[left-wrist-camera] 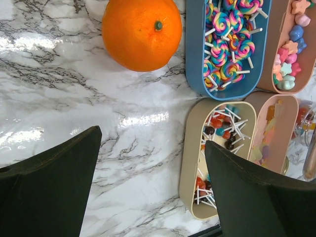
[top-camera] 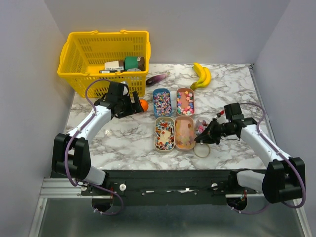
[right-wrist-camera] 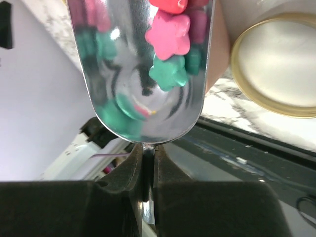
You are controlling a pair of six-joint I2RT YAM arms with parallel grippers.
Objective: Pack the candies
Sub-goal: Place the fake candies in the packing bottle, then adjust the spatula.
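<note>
Candies fill four oval trays: swirl lollipops in the blue tray [top-camera: 162,102] [left-wrist-camera: 229,44], star sweets in the brown tray [top-camera: 185,101] [left-wrist-camera: 291,44], ball lollipops in the beige tray [top-camera: 164,133] [left-wrist-camera: 217,148], pale sweets in the pink tray [top-camera: 184,132] [left-wrist-camera: 274,133]. My right gripper [top-camera: 210,131] [right-wrist-camera: 148,158] is shut on the handle of a metal scoop [right-wrist-camera: 143,74] holding pink [right-wrist-camera: 170,37] and green [right-wrist-camera: 169,71] star candies, just right of the pink tray. My left gripper [top-camera: 136,106] [left-wrist-camera: 151,138] is open and empty over bare marble, near an orange [top-camera: 143,104] [left-wrist-camera: 141,32].
A round lid [top-camera: 201,150] [right-wrist-camera: 276,74] lies near the front edge below the scoop, and a clear jar [top-camera: 201,124] stands beside the pink tray. A yellow basket [top-camera: 104,54] with items is at back left. Bananas [top-camera: 201,75] and a purple item [top-camera: 157,78] lie at the back.
</note>
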